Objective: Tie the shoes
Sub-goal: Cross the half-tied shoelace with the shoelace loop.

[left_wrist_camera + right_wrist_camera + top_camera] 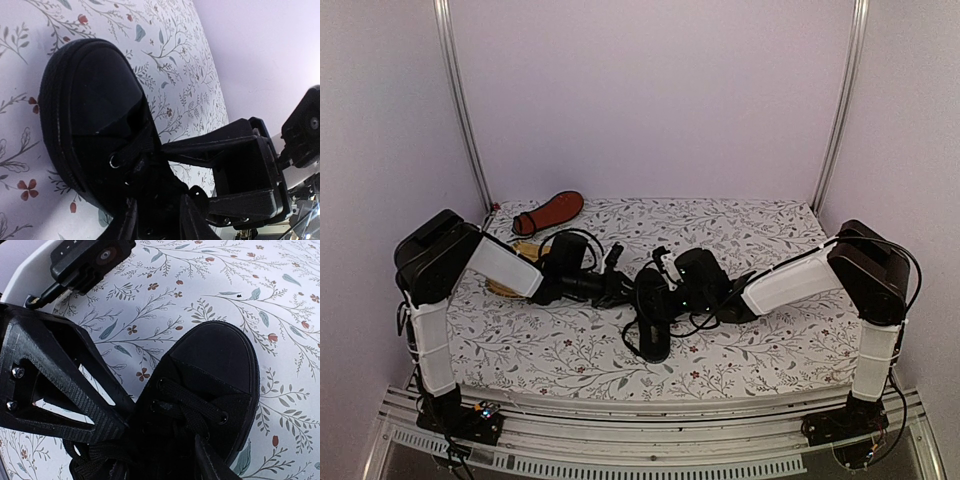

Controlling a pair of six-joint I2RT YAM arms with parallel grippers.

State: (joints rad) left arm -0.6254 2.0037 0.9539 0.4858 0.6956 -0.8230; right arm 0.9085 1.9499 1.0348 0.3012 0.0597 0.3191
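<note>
Top external alone shows sole-up shoe [548,212]; wrist views, laced shoe [95,125]

Arms stretched inward, low; left tool [620,284], right tool [666,268] close together.

The left arm [503,266] and right arm [788,282] are of one pattern: white shells on the upright and forearm links, bulky black housings at the elbows, and black wrist sections. Both have black base blocks [470,420], with thin black cables [578,233] looped along the links. The jaws are matte black plastic, finely ribbed, with triangular cut-outs; two bright screw heads [18,372] are set in one, and a black box-shaped module [90,257] with a round fitting sits against a white shell.
</note>
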